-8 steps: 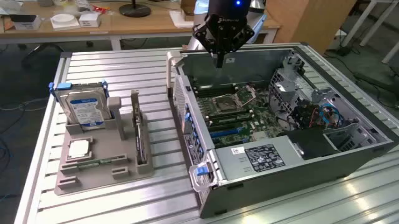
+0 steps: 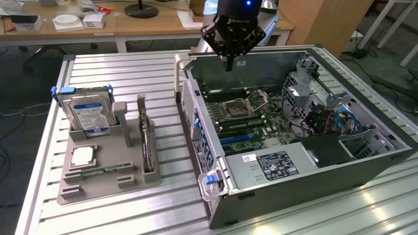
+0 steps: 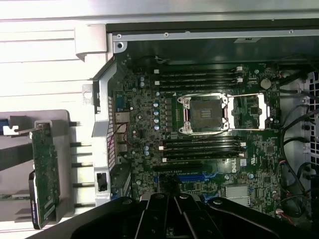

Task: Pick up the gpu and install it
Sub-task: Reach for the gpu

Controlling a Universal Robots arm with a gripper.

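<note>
The end effector (image 2: 228, 65) hangs over the far side of the open computer case (image 2: 294, 196), its fingers pinched together and holding nothing. The gpu (image 2: 145, 139) stands on edge in the grey holder (image 2: 98, 188) on the counter (image 2: 130, 68), well apart from the end effector, with the case's near wall between them.

The main risk, as I judge it, lies in the pick. The card offers only a thin top edge, so fingers that come down slightly off line would land on the holder's posts or tip the card sideways. The hard drive (image 2: 88, 112) stands just beside it (close enough to be bumped by a wide approach). Fingers left shut would simply press on the card's edge.

The carry has its own hazard: a low path could clip the case wall. At the motherboard (image 3: 144, 124), a card that is tilted or offset from the blue slot (image 3: 192, 177) could jam or stress the board.
</note>
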